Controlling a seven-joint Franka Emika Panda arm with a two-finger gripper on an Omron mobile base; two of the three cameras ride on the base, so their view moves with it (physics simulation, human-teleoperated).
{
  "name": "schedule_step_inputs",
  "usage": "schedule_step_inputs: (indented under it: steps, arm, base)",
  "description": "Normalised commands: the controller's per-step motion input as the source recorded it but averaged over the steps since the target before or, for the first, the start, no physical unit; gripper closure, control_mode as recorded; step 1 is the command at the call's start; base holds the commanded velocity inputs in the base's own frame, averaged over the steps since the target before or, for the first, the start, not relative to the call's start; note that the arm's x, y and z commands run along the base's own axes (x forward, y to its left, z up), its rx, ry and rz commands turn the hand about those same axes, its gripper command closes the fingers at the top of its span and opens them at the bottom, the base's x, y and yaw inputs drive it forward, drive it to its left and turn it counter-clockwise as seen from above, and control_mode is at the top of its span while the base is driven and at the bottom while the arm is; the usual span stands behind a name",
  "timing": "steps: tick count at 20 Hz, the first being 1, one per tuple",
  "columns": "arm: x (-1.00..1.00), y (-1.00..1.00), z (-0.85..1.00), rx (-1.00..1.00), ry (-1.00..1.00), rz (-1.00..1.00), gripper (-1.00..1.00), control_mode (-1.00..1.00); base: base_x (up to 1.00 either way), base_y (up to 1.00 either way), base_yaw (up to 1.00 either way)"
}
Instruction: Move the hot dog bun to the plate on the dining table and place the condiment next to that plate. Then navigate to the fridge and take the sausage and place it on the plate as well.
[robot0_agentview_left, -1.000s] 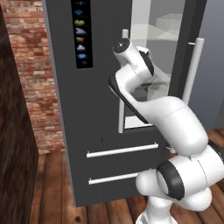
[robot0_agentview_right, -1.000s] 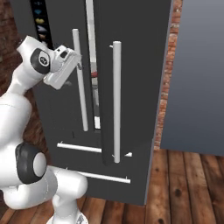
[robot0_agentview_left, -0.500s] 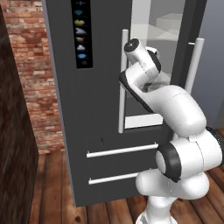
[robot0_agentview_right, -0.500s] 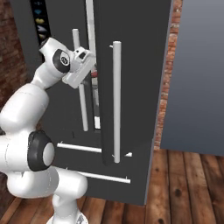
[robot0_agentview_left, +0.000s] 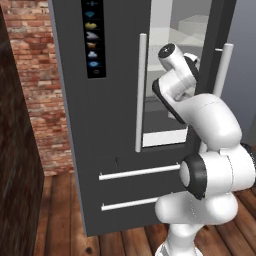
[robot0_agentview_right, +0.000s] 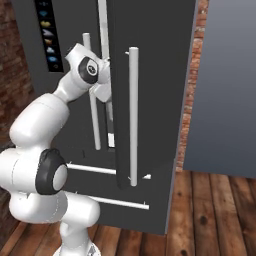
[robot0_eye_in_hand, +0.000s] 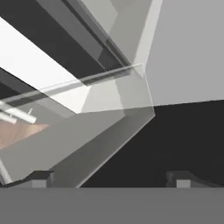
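Observation:
The fridge (robot0_agentview_left: 110, 125) stands right in front of me, tall and dark grey, its right door (robot0_agentview_right: 150, 75) swung open toward me. My arm reaches through the gap into the pale interior (robot0_agentview_left: 175, 35). In the hand view my gripper (robot0_eye_in_hand: 112, 178) is open, fingertips (robot0_eye_in_hand: 41, 177) far apart with nothing between them. It looks at a clear glass shelf (robot0_eye_in_hand: 109, 105) and white inner walls. The sausage, hot dog bun, plate, condiment and dining table are out of view.
Long pale bar handles (robot0_agentview_left: 140, 92) (robot0_agentview_right: 133, 115) run down both doors. Two drawers (robot0_agentview_left: 140, 172) sit below, and a black icon panel (robot0_agentview_left: 93, 37) is on the left door. A brick wall (robot0_agentview_left: 42, 90) and a dark cabinet (robot0_agentview_left: 15, 175) flank the left; a grey wall (robot0_agentview_right: 225, 90) stands on the right.
The arm has swung right and forward, carrying the hand from in front of the left door into the open fridge compartment. The jaws stay open.

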Motion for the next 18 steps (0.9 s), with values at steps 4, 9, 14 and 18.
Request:
schedule_step_inputs:
  steps: [4, 9, 14, 18]
  arm:
    - [-0.3, -0.72, -0.02, 0.0, -0.12, -0.16, -1.0, -1.0]
    - [-0.4, -0.72, -0.02, 0.0, -0.15, -0.16, -1.0, -1.0]
    - [-0.35, -0.77, 0.01, 0.0, -0.17, -0.14, -1.0, -1.0]
    - [0.01, -0.78, 0.16, 0.0, -0.08, -0.11, -1.0, -1.0]
  base:
    - [0.0, 0.0, 0.0]
    - [0.0, 0.0, 0.0]
    - [0.0, 0.0, 0.0]
    - [0.0, 0.0, 0.0]
